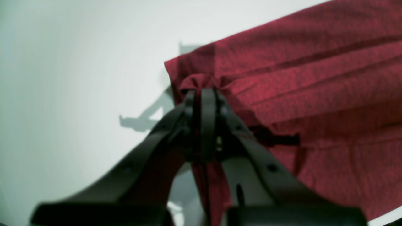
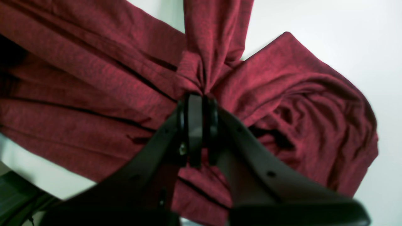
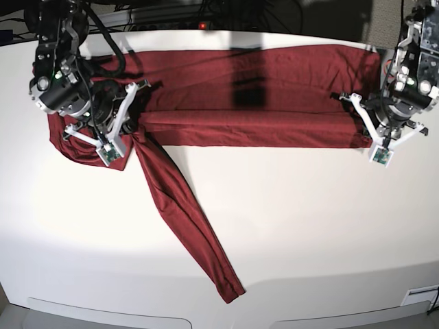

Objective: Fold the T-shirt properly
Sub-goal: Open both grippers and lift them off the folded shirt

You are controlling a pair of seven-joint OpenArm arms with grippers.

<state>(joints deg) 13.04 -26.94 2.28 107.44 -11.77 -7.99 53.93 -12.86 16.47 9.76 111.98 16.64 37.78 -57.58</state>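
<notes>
- T-shirt (image 3: 254,103): maroon, thin, soft knit with a fine heathered texture; lies as a long horizontal band across the far part of the white surface (image 3: 309,226); lengthwise creases run along it
- One long sleeve (image 3: 182,212) trails diagonally toward the near edge; flat, narrow, cuff at its end
- Left tool (image 1: 204,94): black fingers pressed together, pinching a gathered corner of the hem; fabric puckers at the tips
- Right tool (image 2: 199,100): fingers pressed together on a bunched knot of cloth near the shoulder; folds radiate outward; rounded crumpled lobe beside it
</notes>
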